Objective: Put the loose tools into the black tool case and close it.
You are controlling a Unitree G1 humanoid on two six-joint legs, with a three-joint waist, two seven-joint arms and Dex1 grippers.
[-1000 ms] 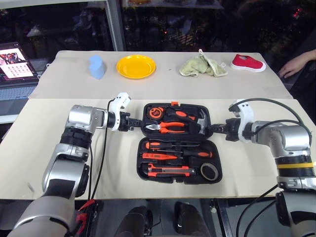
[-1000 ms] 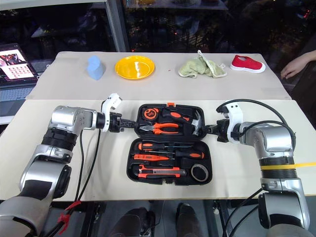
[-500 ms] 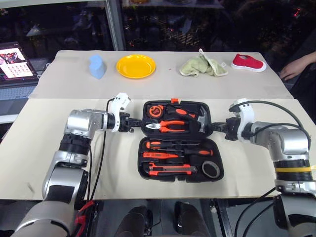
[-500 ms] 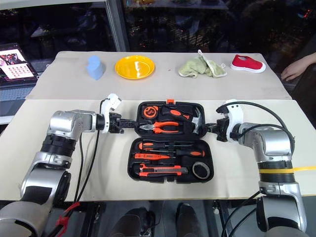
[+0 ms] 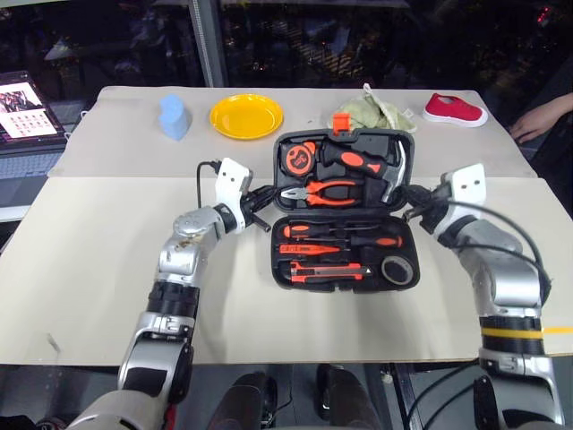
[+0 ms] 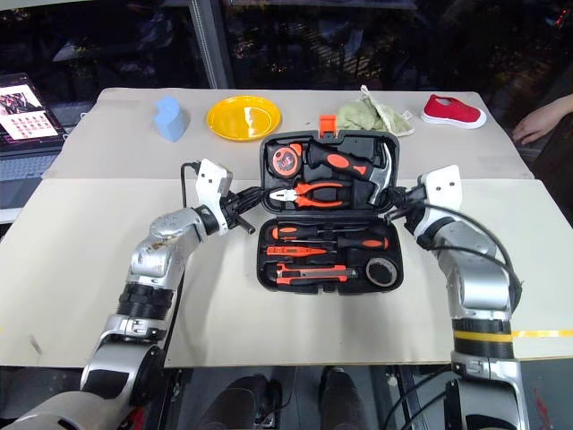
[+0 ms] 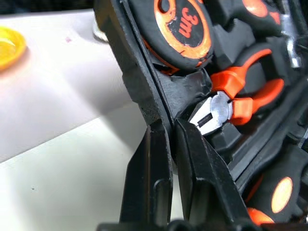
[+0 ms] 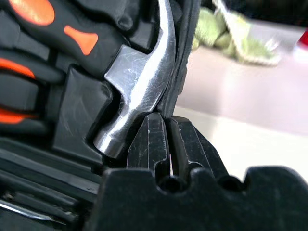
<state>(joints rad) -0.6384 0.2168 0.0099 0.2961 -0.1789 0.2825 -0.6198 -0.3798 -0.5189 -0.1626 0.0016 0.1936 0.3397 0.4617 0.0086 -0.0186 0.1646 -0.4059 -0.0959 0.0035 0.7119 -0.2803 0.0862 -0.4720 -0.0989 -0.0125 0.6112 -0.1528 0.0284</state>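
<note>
Lid [image 5: 349, 166] raised since before, claws pinching edges

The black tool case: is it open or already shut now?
Open. The black tool case has its lid half raised, pliers still visible inside; each claw, left and right, pinches a lid edge.

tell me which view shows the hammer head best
The right wrist view: the steel hammer head shows close up in its slot at the black tool case's lid edge, just above the right gripper. The eye views show it small at the lid's right side. The left wrist view catches a sliver at most.
</note>
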